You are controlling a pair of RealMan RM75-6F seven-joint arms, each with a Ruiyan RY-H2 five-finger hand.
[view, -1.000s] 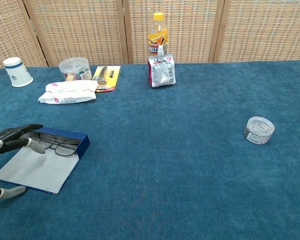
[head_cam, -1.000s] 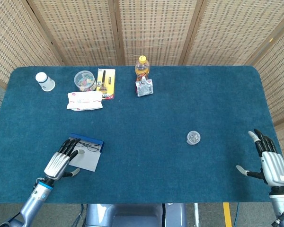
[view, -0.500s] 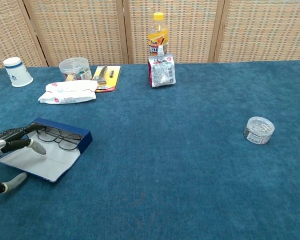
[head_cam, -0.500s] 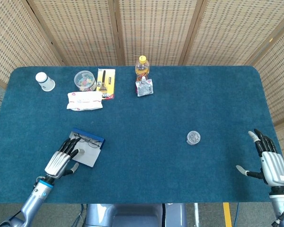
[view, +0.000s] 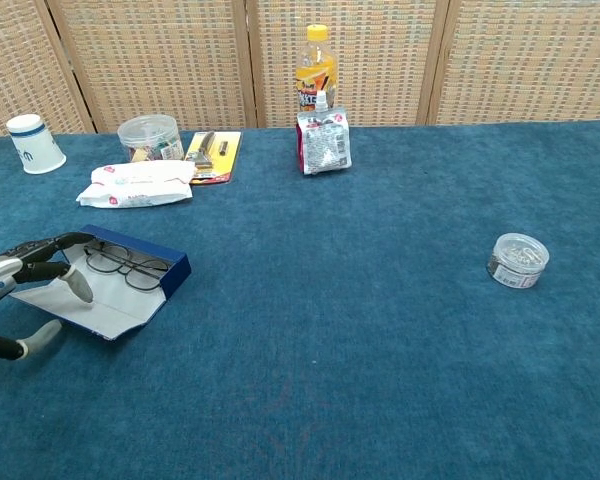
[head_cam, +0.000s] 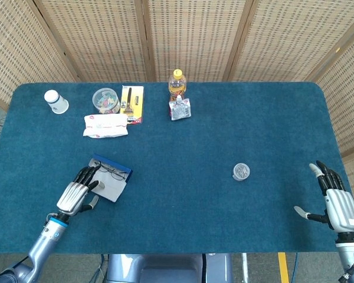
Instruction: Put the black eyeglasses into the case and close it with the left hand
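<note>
Blue carpeted table point(head_cam: 224, 135) carries the open case point(view: 120, 283) at its front left, flap raised toward the robot, long axis running left-to-right. Left hand point(view: 15, 290) pushes that flap and lies directly beside it; the black eyeglasses point(view: 125, 264) rest inside, just beyond the fingers. Right hand point(head_cam: 336, 200) rests released, fingers spread, well apart.
</note>
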